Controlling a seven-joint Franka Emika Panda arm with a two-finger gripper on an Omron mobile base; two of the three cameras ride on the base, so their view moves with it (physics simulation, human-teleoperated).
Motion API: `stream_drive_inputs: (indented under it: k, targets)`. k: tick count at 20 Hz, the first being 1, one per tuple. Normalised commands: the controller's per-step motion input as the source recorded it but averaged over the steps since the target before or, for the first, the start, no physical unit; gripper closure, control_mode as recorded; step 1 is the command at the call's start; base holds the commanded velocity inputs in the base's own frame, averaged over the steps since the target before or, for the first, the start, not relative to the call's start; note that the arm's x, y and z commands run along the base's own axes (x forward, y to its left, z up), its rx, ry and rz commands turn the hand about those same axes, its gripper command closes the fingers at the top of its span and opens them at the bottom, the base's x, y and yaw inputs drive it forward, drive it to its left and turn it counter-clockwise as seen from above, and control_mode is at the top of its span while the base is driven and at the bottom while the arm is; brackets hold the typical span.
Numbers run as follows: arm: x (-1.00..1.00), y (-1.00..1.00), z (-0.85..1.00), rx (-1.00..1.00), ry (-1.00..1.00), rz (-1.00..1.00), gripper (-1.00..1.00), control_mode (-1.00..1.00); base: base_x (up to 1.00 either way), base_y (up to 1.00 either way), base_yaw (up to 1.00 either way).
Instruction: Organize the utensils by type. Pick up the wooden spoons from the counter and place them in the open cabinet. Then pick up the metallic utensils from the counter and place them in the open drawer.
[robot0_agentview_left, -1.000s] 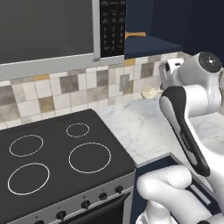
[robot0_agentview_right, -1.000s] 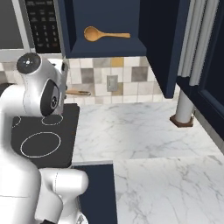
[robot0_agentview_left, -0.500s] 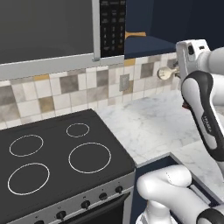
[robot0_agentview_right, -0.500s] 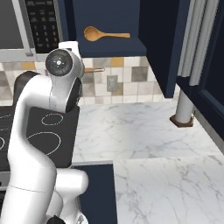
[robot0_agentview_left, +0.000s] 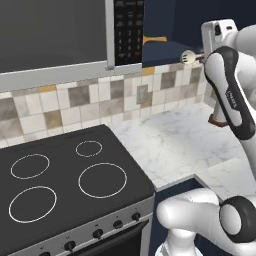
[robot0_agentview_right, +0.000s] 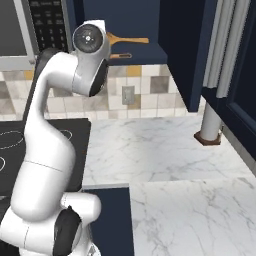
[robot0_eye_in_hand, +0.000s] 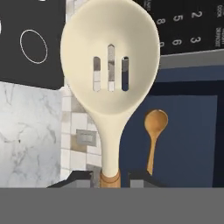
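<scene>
Up at the open cabinet (robot0_agentview_right: 150, 20), I have the gripper (robot0_eye_in_hand: 109, 177) clamped on the orange-brown neck of a slotted wooden spoon (robot0_eye_in_hand: 110, 70); its cream bowl has three slits and points away from the hand. Seen from the left base camera, that bowl sits at the cabinet's lower front edge. A second, all-brown wooden spoon (robot0_agentview_right: 127, 39) lies on the cabinet shelf inside. Below are the marble counter (robot0_agentview_right: 165, 150) and black stovetop (robot0_agentview_left: 60, 175).

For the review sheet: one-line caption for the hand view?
End effector shut on slotted wooden spoon, another spoon lying in the open cabinet.
</scene>
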Motion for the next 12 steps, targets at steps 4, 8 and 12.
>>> stream_drive_inputs:
  k: [4,8,12]
  targets:
    - [0.81,-0.02,0.26,0.13,0.00,0.01,1.00,-1.00,0.00,0.00,0.00]
    - [0.77,0.01,0.12,0.18,0.03,0.01,1.00,-1.00,0.00,0.00,0.00]
    - [0.67,0.01,0.02,0.15,0.03,0.03,1.00,-1.00,0.00,0.00,0.00]
